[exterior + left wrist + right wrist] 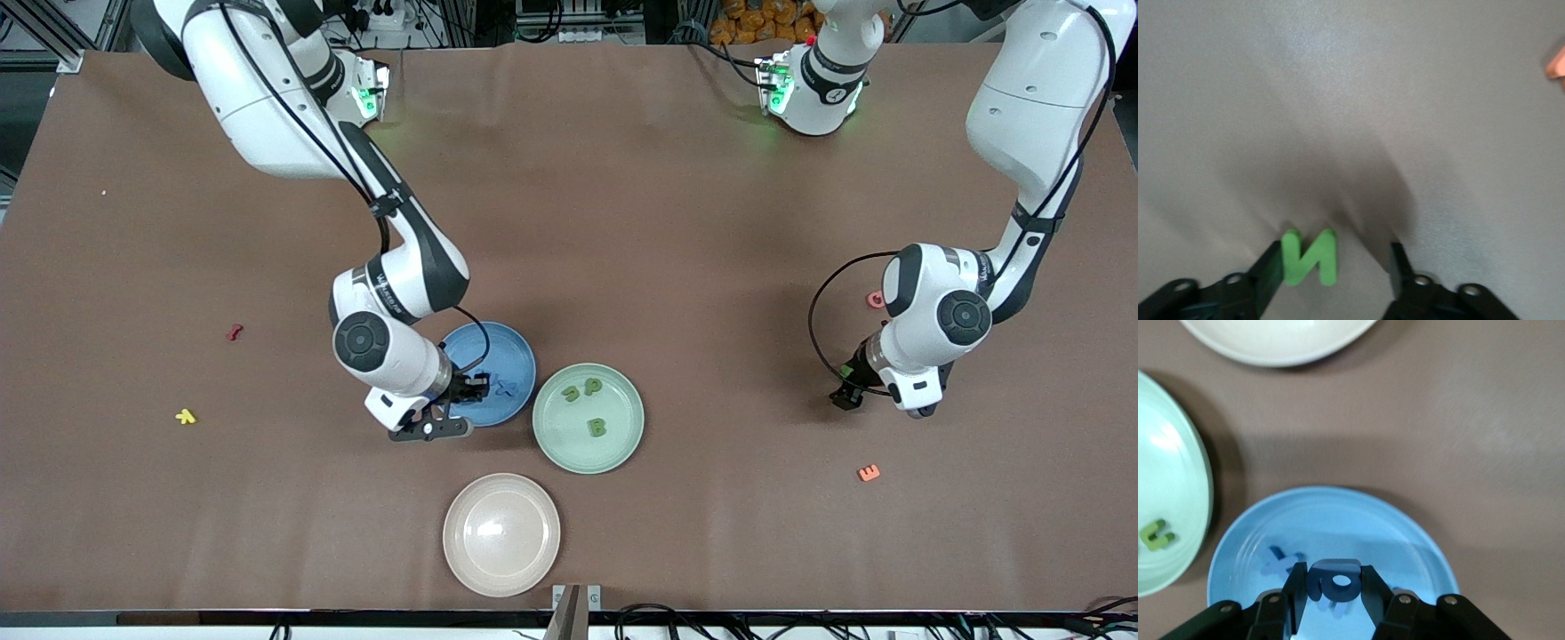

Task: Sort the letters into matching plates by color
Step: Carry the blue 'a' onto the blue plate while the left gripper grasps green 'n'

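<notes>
My right gripper (474, 388) (1333, 572) is shut on a dark blue letter (1335, 581) and holds it just over the blue plate (516, 342) (1338, 513). A blue X (508, 388) (1281, 561) lies in that plate. The mint green plate (624, 444) (1178, 487) beside it holds three green letters (597, 428); one shows in the right wrist view (1157, 535). My left gripper (845, 396) (1336, 252) is open and low at the table toward the left arm's end. A green N (1310, 257) lies between its fingers, against one of them.
A beige-pink plate (500, 533) (1278, 340) stands nearest the front camera. Loose pieces lie about: red (235, 332), yellow (185, 415), an orange E (869, 473) (1558, 63) and a pink one (876, 300) by the left arm.
</notes>
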